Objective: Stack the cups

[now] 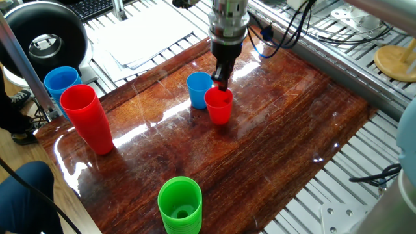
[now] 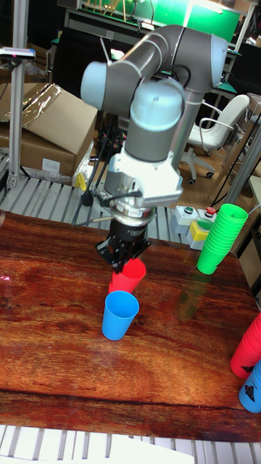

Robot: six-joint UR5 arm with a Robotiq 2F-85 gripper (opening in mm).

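The small red cup point(image 1: 219, 106) stands on the wooden table point(image 1: 279, 143), close beside the light blue cup point(image 1: 199, 90), which is on its left in the fixed view. My gripper point(image 1: 221, 82) comes down from above and is shut on the red cup's far rim. In the tall fixed view the red cup point(image 2: 128, 277) looks slightly tilted behind the blue cup point(image 2: 119, 316), with the gripper point(image 2: 122, 258) pinching its rim. I cannot tell whether the red cup's base touches the table.
A stack of red cups point(image 1: 88, 117) stands at the table's left edge, with another blue cup point(image 1: 62, 79) behind it. A stack of green cups point(image 1: 180, 205) sits at the front edge. Metal rails surround the board.
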